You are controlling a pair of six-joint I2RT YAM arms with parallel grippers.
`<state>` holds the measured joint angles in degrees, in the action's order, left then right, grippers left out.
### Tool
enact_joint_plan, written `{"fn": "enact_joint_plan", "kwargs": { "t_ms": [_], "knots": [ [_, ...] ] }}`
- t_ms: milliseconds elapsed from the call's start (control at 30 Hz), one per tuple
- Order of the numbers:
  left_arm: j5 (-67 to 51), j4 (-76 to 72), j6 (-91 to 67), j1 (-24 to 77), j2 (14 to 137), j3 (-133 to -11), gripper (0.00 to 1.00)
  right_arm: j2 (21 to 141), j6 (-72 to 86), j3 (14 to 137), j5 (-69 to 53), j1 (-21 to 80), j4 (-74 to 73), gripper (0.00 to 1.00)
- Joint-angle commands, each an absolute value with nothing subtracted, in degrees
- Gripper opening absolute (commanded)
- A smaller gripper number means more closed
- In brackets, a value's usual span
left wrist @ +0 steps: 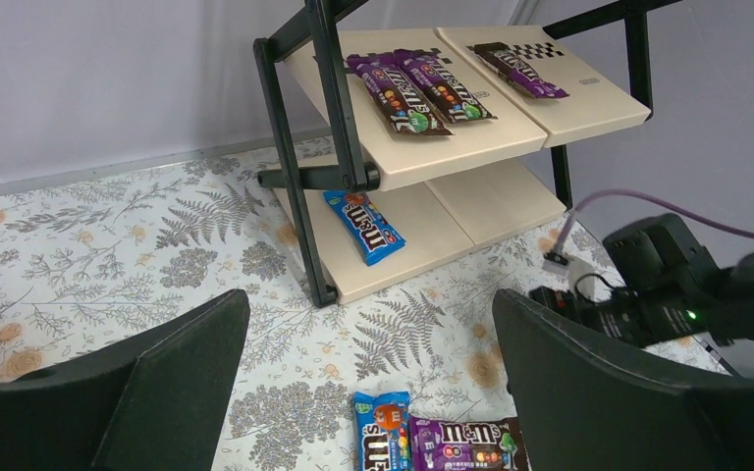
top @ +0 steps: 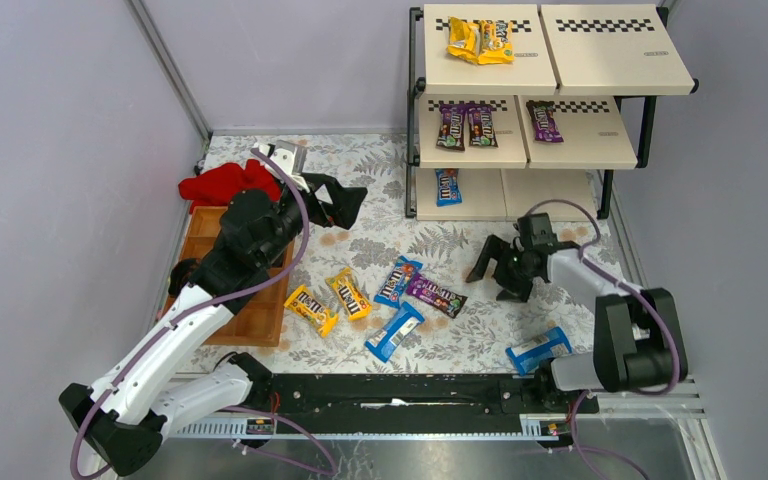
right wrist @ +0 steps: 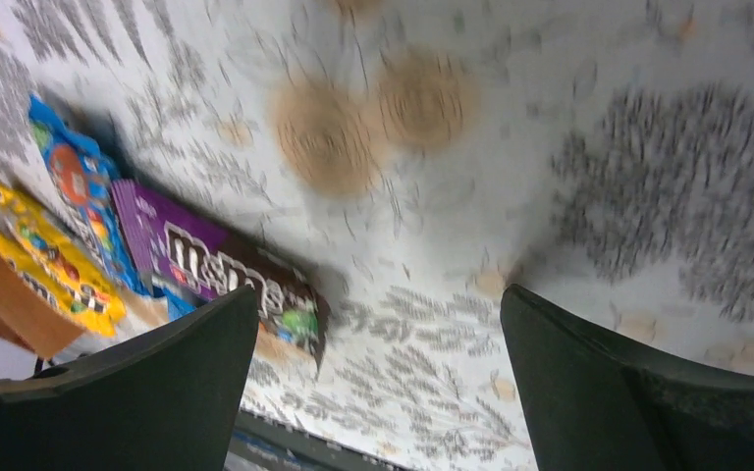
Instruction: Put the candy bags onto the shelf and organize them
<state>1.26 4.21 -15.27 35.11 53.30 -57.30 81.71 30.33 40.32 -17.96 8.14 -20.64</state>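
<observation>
A three-tier shelf with a black metal frame and cream boards [top: 620,60] stands at the far side of a table covered in a grey fern-print cloth [top: 460,230].

On the shelf:
- **Top tier:** 2 glossy yellow candy bags [top: 480,40] overlap on the left board.
- **Middle tier:** 2 purple-brown candy bags [top: 465,126] lie side by side on the left board, and 1 single purple-brown bag [top: 544,120] lies on the right board.
- **Bottom tier:** 1 blue candy bag [top: 447,186] lies on the left board.

6 more bags lie loose on the cloth between the arms:
- 2 loose yellow bags [top: 310,309] sit just beside each other.
- A loose blue bag [top: 397,281] touches a loose purple-brown bag [top: 436,296].
- A second loose blue bag [top: 394,331] lies nearer the arm bases.
- A third loose blue bag [top: 538,350] lies beside the base of the right arm.

The left gripper [top: 345,205] hovers above the cloth, to the left of the shelf. Its jaws are spread wide with nothing between them.

The right gripper [top: 497,275] is low over the cloth, just right of the loose purple-brown bag. Its jaws are also spread apart and empty. The right wrist view is blurred.

At the left, a crumpled red cloth [top: 222,183] lies at the far end of a brown wooden compartment tray [top: 250,310], which is partly covered by the left arm.
</observation>
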Motion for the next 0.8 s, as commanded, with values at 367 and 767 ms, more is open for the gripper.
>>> {"fn": "enact_joint_plan", "kwargs": {
  "t_ms": [367, 767],
  "knots": [
    [0.3, 2.4, -15.9, 35.3, 52.2, -59.9, 0.99, 77.5, 44.8, 24.6, -36.8, 10.5, -1.8, 0.87],
    [0.3, 2.2, -16.2, 35.3, 52.2, -59.7, 0.99, 82.5, 53.5, 19.2, -32.4, 15.4, 16.9, 0.62]
  ]
}}
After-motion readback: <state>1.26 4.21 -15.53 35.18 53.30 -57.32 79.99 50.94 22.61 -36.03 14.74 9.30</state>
